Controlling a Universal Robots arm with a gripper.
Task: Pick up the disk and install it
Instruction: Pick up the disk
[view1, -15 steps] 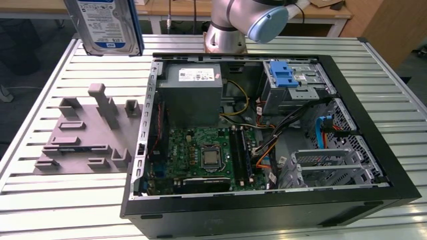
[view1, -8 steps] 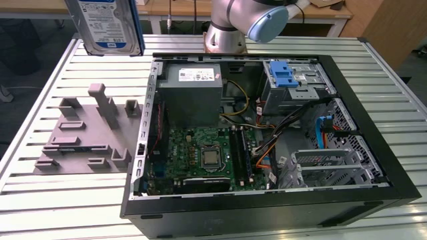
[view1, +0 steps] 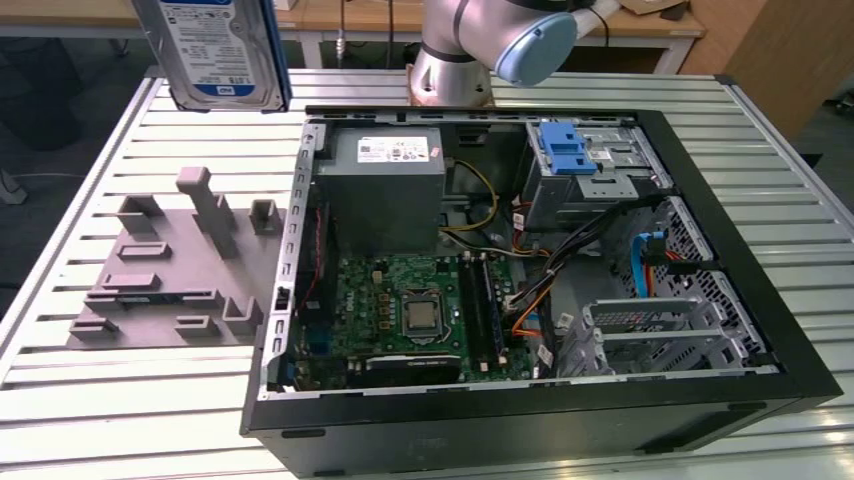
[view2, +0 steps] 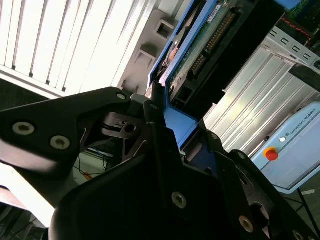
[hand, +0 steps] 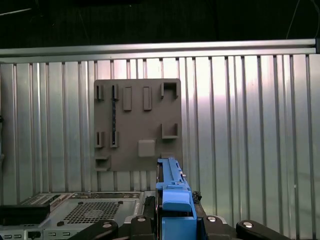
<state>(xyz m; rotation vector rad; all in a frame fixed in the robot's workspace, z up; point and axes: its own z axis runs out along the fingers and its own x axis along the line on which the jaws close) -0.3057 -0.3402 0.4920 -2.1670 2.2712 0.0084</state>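
Gripper (hand: 175, 220), in both wrist views: black fingers (hand: 150, 215) clamped on either side of a blue carrier frame, grasping the disk (view1: 220, 50) by one end.
Disk: held upright in the air, label facing the exterior view, over the far part of the slatted table (view1: 134, 400), at the exterior view's left.
Grey fixture plate (view1: 167, 260): flat on the table, nearer than the disk, just beside the case's left wall.
Computer case (view1: 534, 410): lying open, at the exterior view's right. Inside it:
- grey power supply (view1: 380, 190), far left
- motherboard (view1: 400, 310), near left
- drive cage (view1: 594, 170) with a blue latch, far right, well apart from the disk

Arm base (view1: 447, 60): beyond the case.
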